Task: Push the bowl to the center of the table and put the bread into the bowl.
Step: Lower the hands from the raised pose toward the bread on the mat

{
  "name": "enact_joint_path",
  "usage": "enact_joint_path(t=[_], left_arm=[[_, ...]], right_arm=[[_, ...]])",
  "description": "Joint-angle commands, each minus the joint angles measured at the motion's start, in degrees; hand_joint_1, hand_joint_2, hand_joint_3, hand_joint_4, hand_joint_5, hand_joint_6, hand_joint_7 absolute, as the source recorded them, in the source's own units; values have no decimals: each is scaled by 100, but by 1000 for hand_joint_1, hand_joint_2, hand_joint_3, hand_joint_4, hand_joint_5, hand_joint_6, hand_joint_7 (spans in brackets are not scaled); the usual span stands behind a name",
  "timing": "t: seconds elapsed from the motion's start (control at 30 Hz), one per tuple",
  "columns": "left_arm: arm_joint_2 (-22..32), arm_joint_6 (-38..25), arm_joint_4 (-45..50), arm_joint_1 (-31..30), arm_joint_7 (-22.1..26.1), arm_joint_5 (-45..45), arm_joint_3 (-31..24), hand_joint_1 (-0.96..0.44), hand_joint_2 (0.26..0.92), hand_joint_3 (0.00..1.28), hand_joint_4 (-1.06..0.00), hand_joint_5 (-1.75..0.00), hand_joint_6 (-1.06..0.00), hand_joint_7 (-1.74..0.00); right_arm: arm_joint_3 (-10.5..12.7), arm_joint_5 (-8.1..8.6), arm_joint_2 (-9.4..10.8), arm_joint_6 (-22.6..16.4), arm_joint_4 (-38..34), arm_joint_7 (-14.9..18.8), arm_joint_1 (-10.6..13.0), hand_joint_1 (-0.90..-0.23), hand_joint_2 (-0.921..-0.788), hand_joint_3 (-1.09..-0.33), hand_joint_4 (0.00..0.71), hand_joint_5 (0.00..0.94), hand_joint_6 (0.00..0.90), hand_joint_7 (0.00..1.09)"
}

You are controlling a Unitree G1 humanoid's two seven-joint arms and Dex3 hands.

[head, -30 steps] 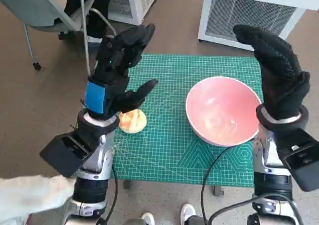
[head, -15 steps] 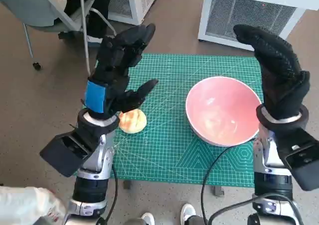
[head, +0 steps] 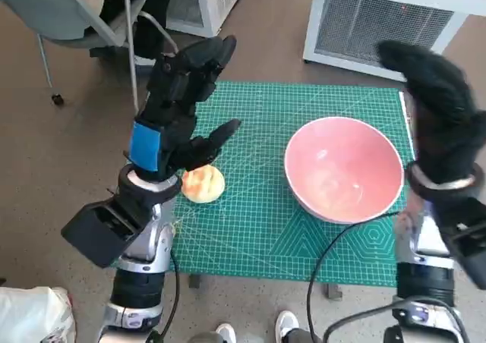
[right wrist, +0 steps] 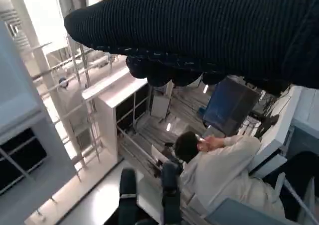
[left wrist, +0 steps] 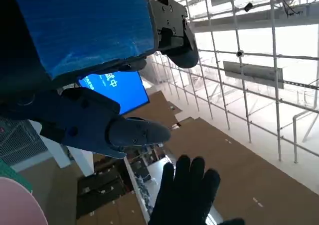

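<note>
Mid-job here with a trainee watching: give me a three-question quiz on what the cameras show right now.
1. True or false: the bread already lies inside the pink bowl.
2. What does the left hand hold? A) the bread B) the bowl C) nothing
3. Fill in: the bowl sits on the robot's ____ half of the green mat.

Key:
1. False. The bread lies on the mat, apart from the bowl.
2. C. Its fingers are spread above the bread.
3. Right, near the raised right hand, which also holds nothing.
</note>
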State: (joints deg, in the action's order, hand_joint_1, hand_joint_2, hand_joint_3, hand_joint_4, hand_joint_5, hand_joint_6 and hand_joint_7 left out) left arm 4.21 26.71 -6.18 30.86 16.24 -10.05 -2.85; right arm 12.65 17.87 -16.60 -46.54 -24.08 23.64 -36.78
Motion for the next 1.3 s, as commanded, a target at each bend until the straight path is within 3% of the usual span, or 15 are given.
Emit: enact_joint_path(t=[0.03,0.17,0.33,0.47,0.6,0.73,1.0,1.13,1.3], left_arm=[[41,20,-22,-21,12,-75,-52,-400,921,287,-358,0,-110,-733],[55,25,-23,-60,-5,-78,-102,-401,921,287,-358,0,-101,-738],[61,57,-50,-91,-48,-68,-165,-410,921,285,-358,0,-95,-744],[40,69,-51,-123,-112,-24,-197,-421,921,286,-359,-1,-95,-746],[20,62,-37,-162,-166,-6,-210,-425,921,288,-360,-1,-96,-744],[34,61,-25,-202,-222,41,-231,-432,921,289,-358,0,-97,-741],[96,62,13,-283,-296,114,-270,-447,921,289,-349,-1,-109,-708],[143,55,57,-344,-297,111,-302,-451,921,287,-342,0,-119,-680],[192,39,149,-432,-301,91,-333,-458,921,286,-339,0,-126,-664]], right_arm=[[435,-106,-244,-233,-807,-213,197,-570,-921,-756,254,0,122,328],[707,-368,-382,-327,-1496,-682,212,-571,-921,-759,253,0,119,330],[886,-684,-526,-449,-2382,-1235,206,-580,-921,-758,256,2,123,330],[952,-730,-619,-413,-3100,-1437,144,-581,-921,-778,240,1,117,320],[1051,-614,-629,-322,-3794,-1401,50,-552,-921,-830,211,0,104,303],[1136,-502,-507,-126,-4289,-1346,-34,-516,-921,-868,192,0,94,289],[1135,-591,-134,420,-4837,-1603,-161,-456,-921,-886,175,1,102,270],[1175,-554,87,741,-4978,-1591,-234,-493,-921,-877,177,2,112,265],[1123,-642,303,1067,-5075,-1582,-311,-544,-921,-917,174,1,119,255]])
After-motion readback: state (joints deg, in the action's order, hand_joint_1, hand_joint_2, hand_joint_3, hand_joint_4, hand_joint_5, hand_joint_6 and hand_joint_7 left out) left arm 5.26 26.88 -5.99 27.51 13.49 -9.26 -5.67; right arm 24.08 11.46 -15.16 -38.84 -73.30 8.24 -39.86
